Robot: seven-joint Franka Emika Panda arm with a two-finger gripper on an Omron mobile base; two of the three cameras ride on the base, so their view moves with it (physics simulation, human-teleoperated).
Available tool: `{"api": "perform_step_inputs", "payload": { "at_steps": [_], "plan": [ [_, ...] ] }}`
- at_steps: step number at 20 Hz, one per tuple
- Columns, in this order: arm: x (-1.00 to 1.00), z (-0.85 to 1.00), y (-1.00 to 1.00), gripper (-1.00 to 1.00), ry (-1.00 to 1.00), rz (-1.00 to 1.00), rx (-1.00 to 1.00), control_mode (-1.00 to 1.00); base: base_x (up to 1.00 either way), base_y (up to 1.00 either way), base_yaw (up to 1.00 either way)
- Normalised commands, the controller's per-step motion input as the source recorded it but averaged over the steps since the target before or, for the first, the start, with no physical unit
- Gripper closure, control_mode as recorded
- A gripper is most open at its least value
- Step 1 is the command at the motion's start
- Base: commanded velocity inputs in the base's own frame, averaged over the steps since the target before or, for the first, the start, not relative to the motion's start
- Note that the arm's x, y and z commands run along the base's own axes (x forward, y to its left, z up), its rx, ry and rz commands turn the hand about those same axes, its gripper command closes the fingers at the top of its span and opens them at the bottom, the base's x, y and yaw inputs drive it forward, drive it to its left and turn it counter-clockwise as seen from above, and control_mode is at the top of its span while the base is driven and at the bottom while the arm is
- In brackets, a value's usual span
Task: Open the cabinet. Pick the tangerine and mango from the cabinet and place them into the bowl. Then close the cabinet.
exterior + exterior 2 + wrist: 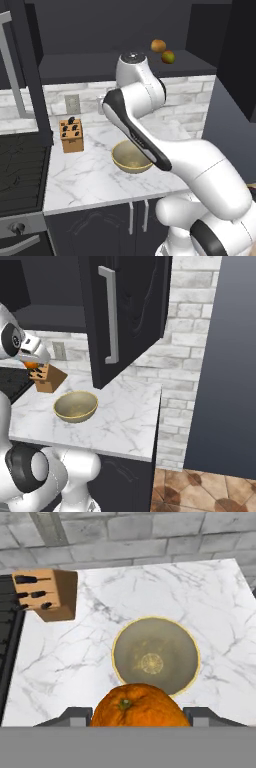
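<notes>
**Tangerine held over the bowl**

Left base view: the bowl (131,158) sits on the table (90,180); the mango (168,57) lies on the open cabinet's (125,65) shelf beside a brownish fruit (158,46).

Right base view: the tangerine (31,364) shows under the hand, near the knife block (48,378).

Hand view: the pincer (137,714), partly closed, grips the tangerine above the bowl.

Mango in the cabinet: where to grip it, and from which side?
Probably across the narrow middle of the mango, coming in level from the open front of the cabinet. It is a small oval near the shelf's front edge. The brownish-orange fruit sits close behind on its left, so keep the jaws clear of that. The jaws now hold the tangerine.
</notes>
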Motion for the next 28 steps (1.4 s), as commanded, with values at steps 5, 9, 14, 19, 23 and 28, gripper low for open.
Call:
{"api": "perform_step_inputs", "payload": {
  "at_steps": [5,9,14,19,23,28],
  "plan": [
    [0.02,-0.88,-0.42,1.00,0.08,0.05,0.00,-1.00,0.00,0.00,0.00],
    [0.20,-0.61,-0.31,1.00,0.07,0.03,0.00,-1.00,0.00,0.00,0.00],
    [0.36,-0.53,-0.18,1.00,0.01,0.01,0.00,-1.00,0.00,0.00,0.00],
    [0.49,-0.53,-0.10,1.00,0.00,0.00,0.00,-1.00,0.00,0.00,0.00],
    [0.57,-0.58,-0.03,1.00,0.00,0.00,0.00,-1.00,0.00,0.00,0.00],
    [0.45,-0.50,-0.04,1.00,0.00,0.00,0.00,-1.00,0.00,0.00,0.00]
  ]
}}
